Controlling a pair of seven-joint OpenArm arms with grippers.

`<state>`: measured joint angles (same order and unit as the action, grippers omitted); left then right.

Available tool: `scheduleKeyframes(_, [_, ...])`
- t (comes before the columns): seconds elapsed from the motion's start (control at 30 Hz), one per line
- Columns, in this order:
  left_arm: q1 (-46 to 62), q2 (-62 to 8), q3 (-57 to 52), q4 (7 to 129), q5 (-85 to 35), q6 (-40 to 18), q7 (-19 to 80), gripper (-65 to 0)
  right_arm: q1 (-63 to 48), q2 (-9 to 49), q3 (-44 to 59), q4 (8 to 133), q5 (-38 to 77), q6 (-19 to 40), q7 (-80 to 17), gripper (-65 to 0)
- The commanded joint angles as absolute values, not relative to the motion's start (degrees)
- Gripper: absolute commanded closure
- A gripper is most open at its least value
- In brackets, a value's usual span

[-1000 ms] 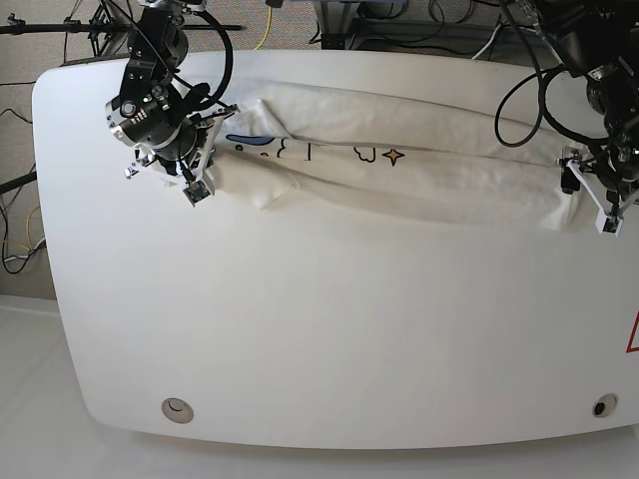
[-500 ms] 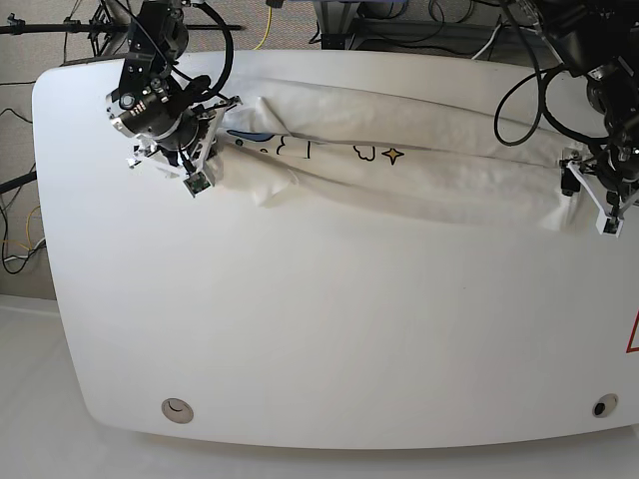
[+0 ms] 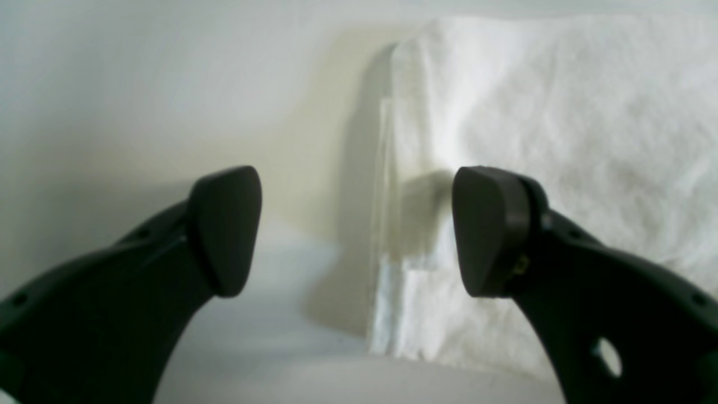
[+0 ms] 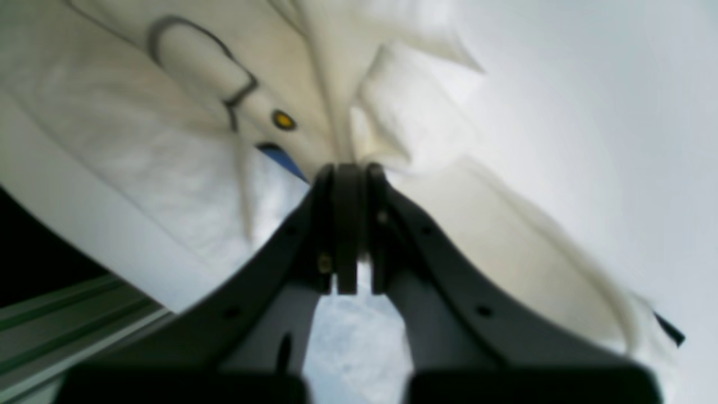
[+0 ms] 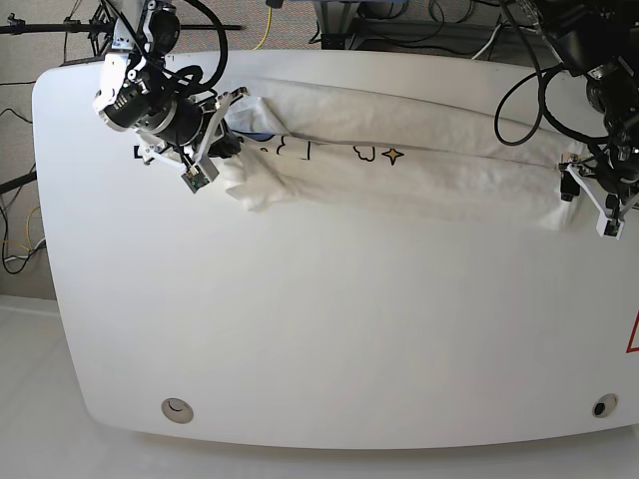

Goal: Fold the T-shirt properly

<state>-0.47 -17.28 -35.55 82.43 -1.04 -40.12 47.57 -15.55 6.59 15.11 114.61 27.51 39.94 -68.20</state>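
Note:
The white T-shirt (image 5: 419, 165) lies stretched in a long band across the far part of the table (image 5: 319, 329), with cloud and star print showing. My right gripper (image 5: 222, 148), on the base view's left, is shut on the shirt's left end. In the right wrist view the gripper (image 4: 348, 174) pinches a fold of the shirt (image 4: 168, 140) beside a yellow dot and blue print. My left gripper (image 5: 577, 192) is at the shirt's right end. In the left wrist view this gripper (image 3: 356, 230) is open, with the shirt's edge (image 3: 561, 140) between the fingers (image 3: 488, 230), not pinched.
The table's far edge runs just behind the shirt, with cables and stands beyond it. Two round holes (image 5: 177, 409) (image 5: 603, 406) sit near the front edge. A red marking (image 5: 633, 334) shows at the right border.
My right gripper has moved toward the table's far left corner, pulling the shirt's left end with it; the loose fold there has shifted. The left arm has hardly moved.

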Motion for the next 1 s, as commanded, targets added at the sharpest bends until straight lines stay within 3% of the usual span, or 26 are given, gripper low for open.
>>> scheduleKeyframes(0.0, [-1.27, -18.33, -35.74, 83.21, -1.27, -40.00, 46.46, -48.5, -14.55, 7.43, 15.25, 115.74, 30.20, 40.00, -67.30, 0.0])
scheduleKeyframes(0.97, [-1.27, -18.33, -33.27, 83.21, -1.27, -40.00, 46.46, -48.5, -20.26, 20.35, 14.99, 115.56, 52.26, 40.00, -67.30, 0.0])
